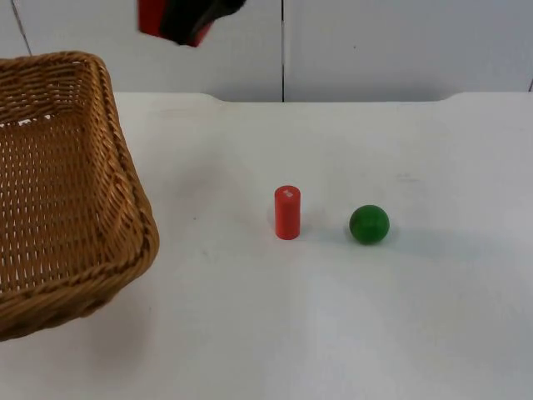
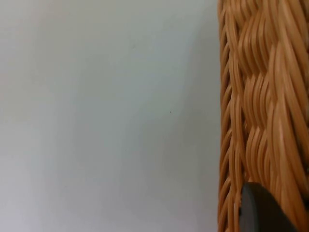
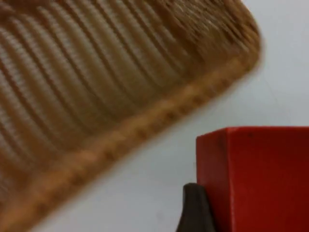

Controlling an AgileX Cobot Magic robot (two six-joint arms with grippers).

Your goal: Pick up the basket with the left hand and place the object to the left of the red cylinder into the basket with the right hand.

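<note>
Top view: my right pincer point(image 1: 187, 25) hangs at 12 o'clock, clenched on a red block point(image 1: 154, 17), well above the counter point(image 1: 333, 317). My left pincer point(image 2: 260, 212) grips the basket point(image 1: 58, 183) rim, basket raised at 9 o'clock. Cylinder point(image 1: 287, 212) stands mid-counter; a green ball point(image 1: 369, 224) sits near, at its 3 o'clock.

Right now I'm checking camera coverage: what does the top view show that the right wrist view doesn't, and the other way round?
Top view alone: the red cylinder standing upright on the white table, with the green ball beside it, apart.

Right wrist view alone: a close look at the flat, square-edged faces of the red block in the right gripper.

Both: the wicker basket, the table, and the red block, outside the basket.
</note>
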